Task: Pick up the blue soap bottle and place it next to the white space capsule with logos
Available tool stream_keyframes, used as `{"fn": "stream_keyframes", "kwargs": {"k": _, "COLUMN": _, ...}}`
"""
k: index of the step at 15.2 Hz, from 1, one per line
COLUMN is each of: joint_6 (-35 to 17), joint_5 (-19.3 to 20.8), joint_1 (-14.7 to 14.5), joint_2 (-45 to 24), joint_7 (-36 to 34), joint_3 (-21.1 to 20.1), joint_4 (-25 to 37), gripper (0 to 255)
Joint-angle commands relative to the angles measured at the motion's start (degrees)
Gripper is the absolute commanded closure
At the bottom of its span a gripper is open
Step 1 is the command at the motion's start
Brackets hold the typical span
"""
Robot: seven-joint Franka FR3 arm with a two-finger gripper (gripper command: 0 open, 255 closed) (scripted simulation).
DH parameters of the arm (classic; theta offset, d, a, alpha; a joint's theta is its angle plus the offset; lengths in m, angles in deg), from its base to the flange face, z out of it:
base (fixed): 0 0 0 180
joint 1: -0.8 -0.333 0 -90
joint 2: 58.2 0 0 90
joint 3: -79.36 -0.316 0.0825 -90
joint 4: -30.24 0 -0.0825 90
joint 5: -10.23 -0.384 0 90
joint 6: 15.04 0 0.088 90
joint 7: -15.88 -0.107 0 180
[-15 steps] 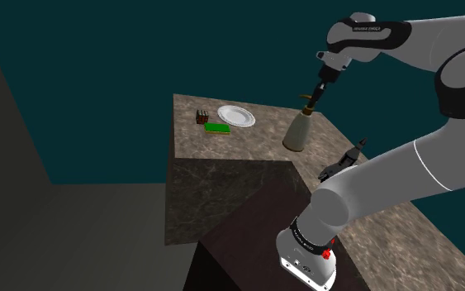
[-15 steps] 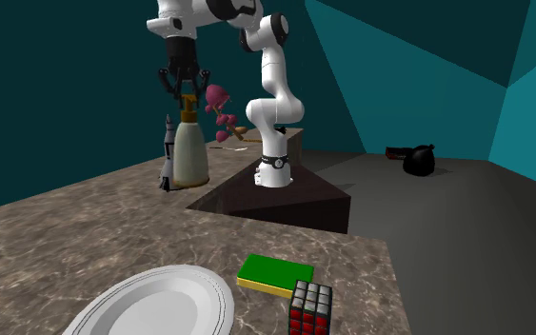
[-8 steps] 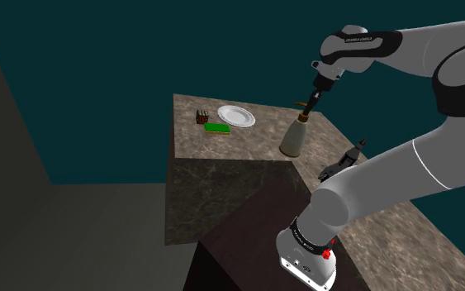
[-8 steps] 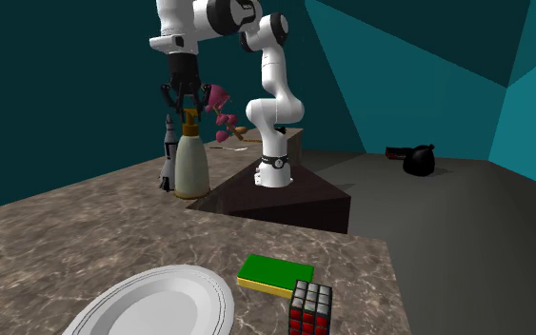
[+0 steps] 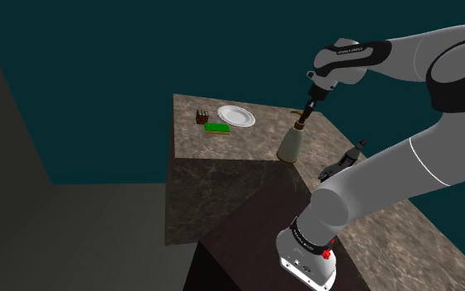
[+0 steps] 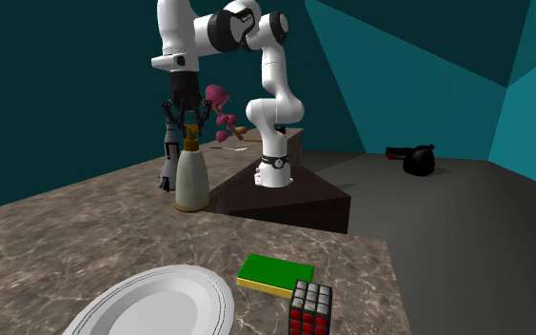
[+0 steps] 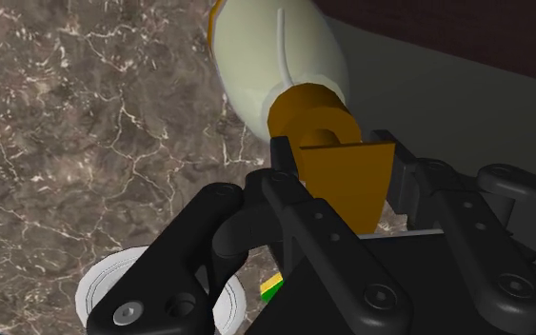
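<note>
- My all-black two-finger gripper (image 5: 306,111) (image 6: 184,122) (image 7: 340,160) points down from the white arm (image 5: 404,169) (image 6: 273,86), with the fingers (image 7: 285,186) pinched on either side of the amber pump head of the soap bottle
- The soap bottle (image 5: 291,143) (image 6: 191,178) (image 7: 280,57) has a cream pear-shaped body with an amber collar and pump, and it stands upright below my hand
- Its base is at the level of the brown veined marble countertop (image 5: 214,149) (image 6: 66,228) (image 7: 85,124), close to the edge that borders the dark box stand (image 5: 230,248) (image 6: 285,202)
- I cannot tell whether the base touches the surface
- The white upright model rocket (image 6: 168,152) with dark bands stands just beside the bottle, behind it on the second exterior view's left
- I cannot tell whether the two touch
- A round white plate (image 5: 236,116) (image 6: 151,305), a flat green sponge (image 5: 217,127) (image 6: 273,274) and a multicoloured puzzle cube (image 5: 201,117) (image 6: 310,307) sit near one another, well apart from the bottle
</note>
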Motion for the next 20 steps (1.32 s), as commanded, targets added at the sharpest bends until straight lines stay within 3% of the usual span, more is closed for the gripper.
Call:
{"fn": "stream_keyframes", "kwargs": {"k": 1, "joint_6": -1.6, "joint_5": -0.1, "joint_1": -0.1, "joint_2": -0.5, "joint_7": 0.2, "joint_3": 0.3, "joint_4": -1.0, "gripper": 255}}
{"fn": "stream_keyframes", "kwargs": {"k": 10, "joint_6": -2.5, "joint_5": -0.2, "joint_1": -0.1, "joint_2": -0.9, "joint_7": 0.3, "joint_3": 0.5, "joint_4": -1.6, "gripper": 255}}
{"fn": "stream_keyframes", "kwargs": {"k": 11, "joint_6": -2.6, "joint_5": -0.2, "joint_1": -0.1, "joint_2": -0.9, "joint_7": 0.3, "joint_3": 0.5, "joint_4": -1.6, "gripper": 0}}
{"fn": "stream_keyframes", "kwargs": {"k": 16, "joint_6": -2.5, "joint_5": -0.2, "joint_1": -0.1, "joint_2": -0.9, "joint_7": 0.3, "joint_3": 0.5, "joint_4": -1.6, "gripper": 0}}
{"fn": "stream_keyframes", "kwargs": {"k": 20, "joint_6": 5.2, "joint_5": 0.2, "joint_1": 0.1, "joint_2": 1.5, "joint_7": -0.3, "joint_3": -1.0, "joint_4": 3.9, "gripper": 0}}
